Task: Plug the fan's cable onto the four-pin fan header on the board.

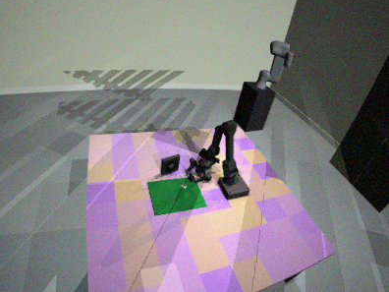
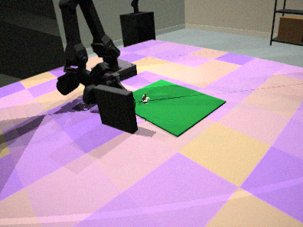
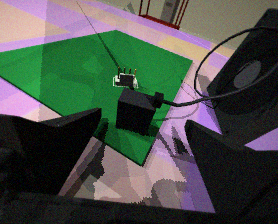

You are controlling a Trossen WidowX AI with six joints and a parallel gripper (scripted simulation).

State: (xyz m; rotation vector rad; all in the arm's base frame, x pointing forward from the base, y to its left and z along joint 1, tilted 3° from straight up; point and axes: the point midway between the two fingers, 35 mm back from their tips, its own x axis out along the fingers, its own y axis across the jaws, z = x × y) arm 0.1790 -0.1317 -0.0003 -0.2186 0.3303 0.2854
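The green board (image 1: 167, 201) (image 2: 184, 114) (image 3: 55, 70) lies flat. The small white fan header (image 1: 184, 186) (image 2: 144, 100) (image 3: 118, 81) stands on it, with upright pins showing in the wrist view. The black plug (image 3: 134, 111) is a blocky piece with its cable leaving on the right. It appears just nearer than the header in the wrist view and is not seated on the pins; its height above the board cannot be told. My gripper (image 1: 191, 171) (image 3: 143, 117) is open, with a visible gap between each finger and the plug. In the exterior view the fan hides the fingers.
The black square fan (image 1: 170, 164) (image 2: 116, 108) (image 3: 232, 100) stands upright beside the board, close to the gripper. Its thin black cable (image 3: 196, 103) loops from the fan to the plug, passing above the right finger in the wrist view.
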